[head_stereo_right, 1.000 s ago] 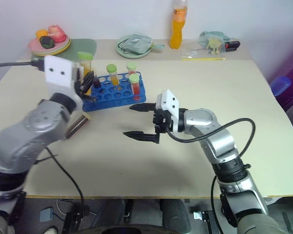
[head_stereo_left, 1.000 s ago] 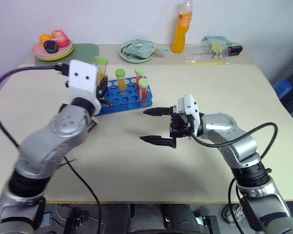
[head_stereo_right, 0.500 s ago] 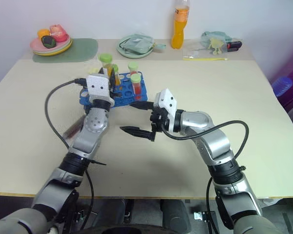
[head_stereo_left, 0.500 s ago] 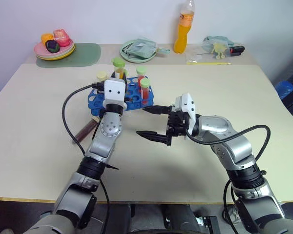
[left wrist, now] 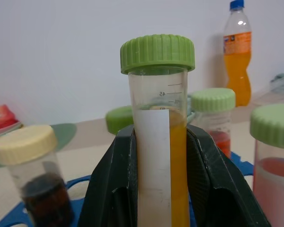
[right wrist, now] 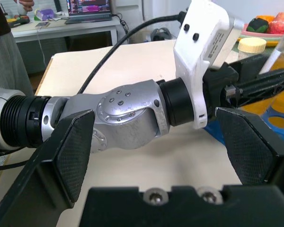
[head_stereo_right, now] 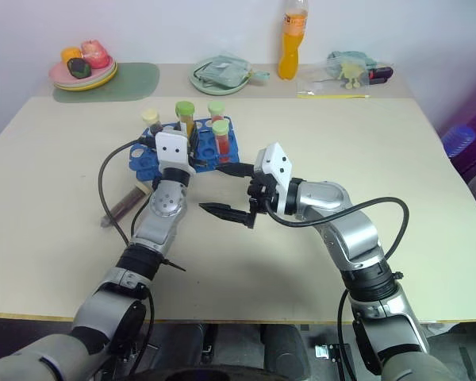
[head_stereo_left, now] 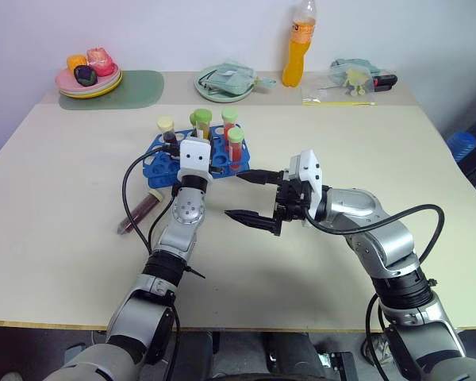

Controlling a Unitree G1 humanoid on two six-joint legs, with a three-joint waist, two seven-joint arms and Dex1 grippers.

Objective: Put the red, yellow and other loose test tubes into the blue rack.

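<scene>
My left gripper [left wrist: 158, 142] is shut on a green-capped test tube of yellow liquid [left wrist: 157, 109], held upright over the blue rack [head_stereo_left: 160, 155]. The tube's bottom end is hidden. In the rack stand a cream-capped dark tube [head_stereo_left: 166, 125] and two green-capped red tubes [head_stereo_left: 235, 141]. Another green cap [left wrist: 119, 118] shows behind the held tube. A dark red tube [head_stereo_left: 139, 214] lies loose on the table, left of the rack. Just right of the rack my right gripper [head_stereo_left: 234, 195] hangs open, pointing left, with nothing between its fingers [right wrist: 73, 151].
Along the back of the table [head_stereo_left: 341, 135] are a plate of toy fruit [head_stereo_left: 87, 79] on a green mat, a green plate with a pouch [head_stereo_left: 226, 81], an orange drink bottle [head_stereo_left: 298, 44] and small items [head_stereo_left: 353, 75]. A black cable [head_stereo_left: 135, 171] loops from my left wrist.
My left arm has swung in from the left and come down with the yellow tube over the rack. The head camera has barely shifted. The right gripper stayed open in place.
</scene>
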